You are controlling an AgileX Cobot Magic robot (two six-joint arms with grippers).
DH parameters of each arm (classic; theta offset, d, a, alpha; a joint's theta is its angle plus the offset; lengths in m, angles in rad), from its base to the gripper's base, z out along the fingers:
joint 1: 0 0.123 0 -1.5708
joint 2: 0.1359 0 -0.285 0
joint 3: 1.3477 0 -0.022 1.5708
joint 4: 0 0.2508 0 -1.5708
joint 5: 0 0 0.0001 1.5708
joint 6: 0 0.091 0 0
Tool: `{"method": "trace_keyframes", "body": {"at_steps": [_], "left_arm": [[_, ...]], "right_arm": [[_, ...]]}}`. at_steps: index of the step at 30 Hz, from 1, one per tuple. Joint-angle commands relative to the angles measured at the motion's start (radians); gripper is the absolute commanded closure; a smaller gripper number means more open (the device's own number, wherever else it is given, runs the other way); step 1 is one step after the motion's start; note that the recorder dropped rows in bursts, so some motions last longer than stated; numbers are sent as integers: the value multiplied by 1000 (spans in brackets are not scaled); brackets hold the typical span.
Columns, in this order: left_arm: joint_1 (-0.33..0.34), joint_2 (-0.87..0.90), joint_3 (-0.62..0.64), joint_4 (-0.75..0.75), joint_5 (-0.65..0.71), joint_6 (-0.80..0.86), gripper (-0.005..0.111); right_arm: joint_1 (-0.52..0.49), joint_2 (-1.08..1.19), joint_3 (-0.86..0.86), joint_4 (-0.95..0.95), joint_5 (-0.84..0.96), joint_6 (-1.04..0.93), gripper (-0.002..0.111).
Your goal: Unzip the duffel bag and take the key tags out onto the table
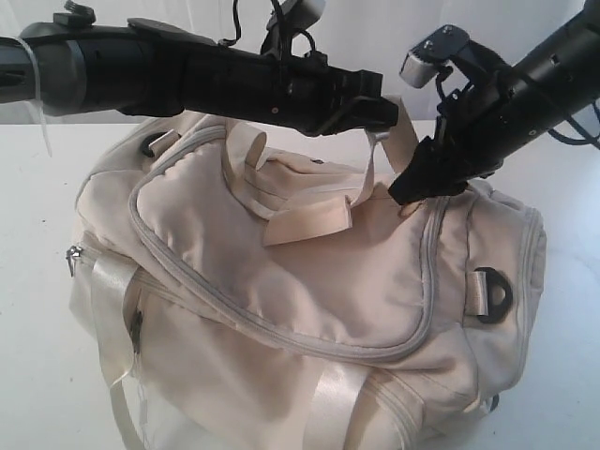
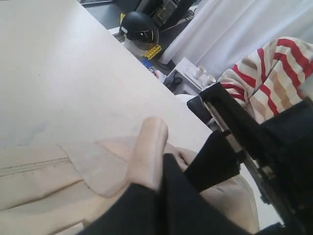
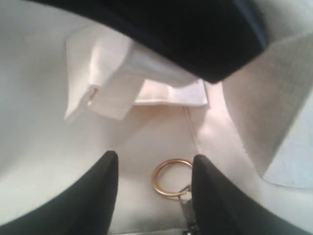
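Here, the cream bag (image 1: 281, 309) sits zipped on the white counter (image 1: 37, 234), its contents hidden. At its top, the left claw (image 1: 382, 111) is clenched on a handle strap (image 2: 149, 149). The right claw (image 1: 410, 190) stands released, with the gold zipper ring (image 3: 171, 177) between its fingers.

duffel bag (image 1: 281, 281): cream woven cloth, matt, softly creased | webbing handles (image 1: 246, 150): satin, glossy | ring pull (image 3: 155, 178): polished gold-tone metal | D-ring (image 1: 494, 293), bag's 3 o'clock: dark, dull | table (image 1: 37, 309): white, smooth, matt
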Motion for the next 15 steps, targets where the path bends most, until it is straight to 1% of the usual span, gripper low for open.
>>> {"method": "trace_keyframes", "body": {"at_steps": [1, 5, 8, 11, 12, 15], "left_arm": [[2, -19, -4, -23, -8, 1, 107], [2, -18, -4, 16, -8, 1, 107], [4, -18, -4, 21, -10, 1, 107], [4, -18, -4, 21, -15, 1, 107], [4, -18, -4, 21, -15, 1, 107], [4, -18, -4, 25, -15, 1, 107]], "right_arm": [[1, 34, 35, -67, -70, 22, 63], [1, 54, 48, -73, -74, 22, 66], [1, 58, 48, -106, -56, 22, 79], [1, 53, 48, -154, -56, 22, 104], [1, 45, 48, -152, -66, 29, 108], [1, 12, 48, -143, -68, 30, 108]]}}
